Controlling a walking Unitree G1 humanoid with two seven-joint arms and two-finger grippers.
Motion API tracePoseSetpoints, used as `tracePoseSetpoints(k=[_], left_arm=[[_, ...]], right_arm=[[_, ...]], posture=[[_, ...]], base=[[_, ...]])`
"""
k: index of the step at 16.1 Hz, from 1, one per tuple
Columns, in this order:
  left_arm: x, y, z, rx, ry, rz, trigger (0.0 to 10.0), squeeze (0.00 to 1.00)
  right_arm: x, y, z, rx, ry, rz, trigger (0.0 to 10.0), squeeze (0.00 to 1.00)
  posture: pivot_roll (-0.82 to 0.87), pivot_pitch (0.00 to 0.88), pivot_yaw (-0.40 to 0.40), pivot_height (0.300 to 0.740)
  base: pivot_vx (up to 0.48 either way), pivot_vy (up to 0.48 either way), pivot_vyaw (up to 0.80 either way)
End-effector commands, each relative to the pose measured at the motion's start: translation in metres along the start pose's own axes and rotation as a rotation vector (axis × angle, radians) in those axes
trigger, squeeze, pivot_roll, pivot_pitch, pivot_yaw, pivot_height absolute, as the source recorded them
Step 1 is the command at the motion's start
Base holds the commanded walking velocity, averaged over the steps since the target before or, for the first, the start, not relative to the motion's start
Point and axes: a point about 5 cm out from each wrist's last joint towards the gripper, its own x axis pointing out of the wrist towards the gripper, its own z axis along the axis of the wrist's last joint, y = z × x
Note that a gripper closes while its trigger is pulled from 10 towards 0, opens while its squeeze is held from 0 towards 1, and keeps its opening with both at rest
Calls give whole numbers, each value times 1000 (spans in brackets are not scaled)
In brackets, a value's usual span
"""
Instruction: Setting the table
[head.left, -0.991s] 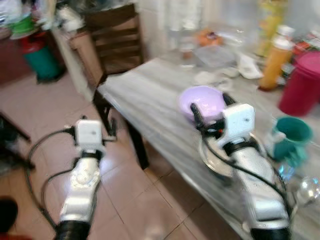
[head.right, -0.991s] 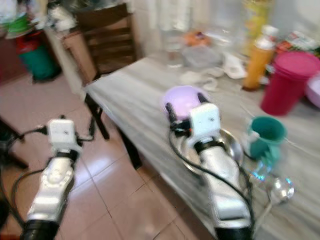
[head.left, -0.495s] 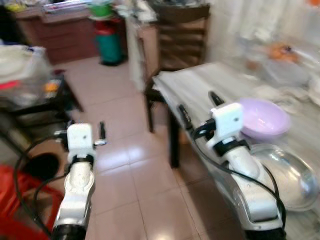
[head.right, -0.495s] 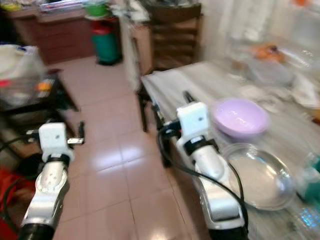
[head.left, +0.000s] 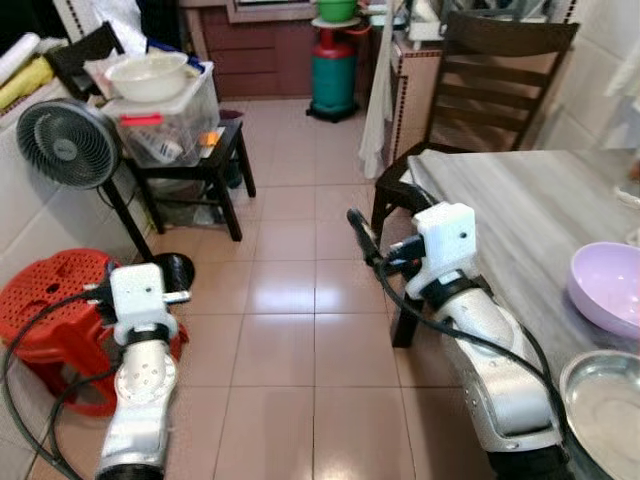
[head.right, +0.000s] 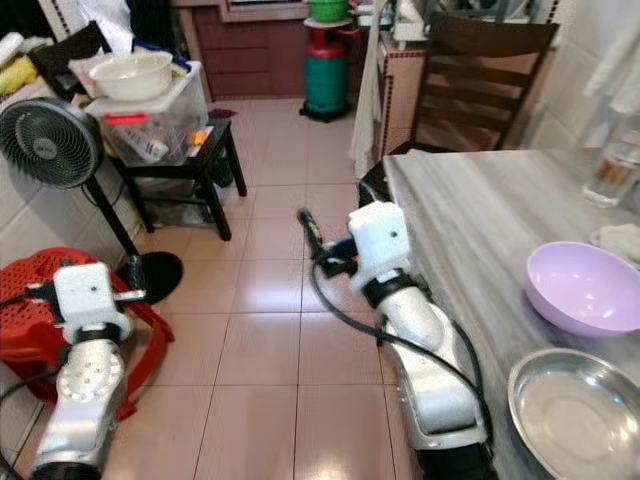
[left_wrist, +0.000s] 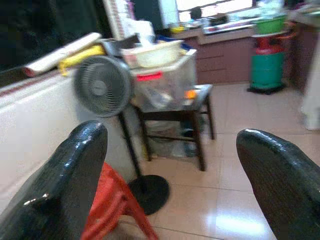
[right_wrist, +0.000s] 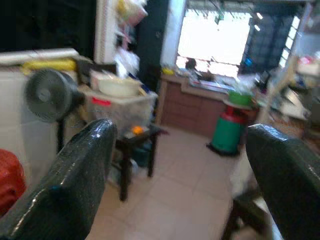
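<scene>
A lilac bowl (head.right: 585, 288) is seen sitting on the grey marbled surface (head.right: 470, 210) over at about 3 o'clock, with a shallow steel dish (head.right: 572, 417) just beside it at roughly 4 o'clock, close to the surface's near edge. Neither one is touched by anything.

The right claw (head.left: 358, 224) is held out over the tiled floor (head.left: 290, 300) just off the surface's corner, near the middle of the head view, and its fingers (right_wrist: 75, 185) are spread wide with nothing between them. The left claw (left_wrist: 170, 175) is held low at about 8 o'clock, also spread wide and empty, right above a red plastic stool (head.left: 45, 300).

A standing fan (head.left: 68, 145) is spotted at 10 o'clock, next to a small black side table (head.left: 190, 165) that's loaded with a clear storage box (head.left: 165, 115) and a cream basin (head.left: 148, 75). A dark wooden chair (head.left: 500, 70) is parked at the surface's far end around 1 o'clock, and a green gas cylinder (head.left: 332, 85) is seen at 12.
</scene>
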Motion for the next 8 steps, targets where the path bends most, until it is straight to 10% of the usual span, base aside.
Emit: tracePoseSetpoints(k=[1,8], left_arm=[[-3,4,-5,-5,15,-17,10000,0],[-6,0,-41,-28,168,-130,10000,0]], right_arm=[[3,-1,-4,34,19,-19,10000,0],[-4,-10,-48,106,150,-135,10000,0]], posture=[[-135,21,7,740],[-136,0,27,740]], base=[[0,0,0],[0,0,0]])
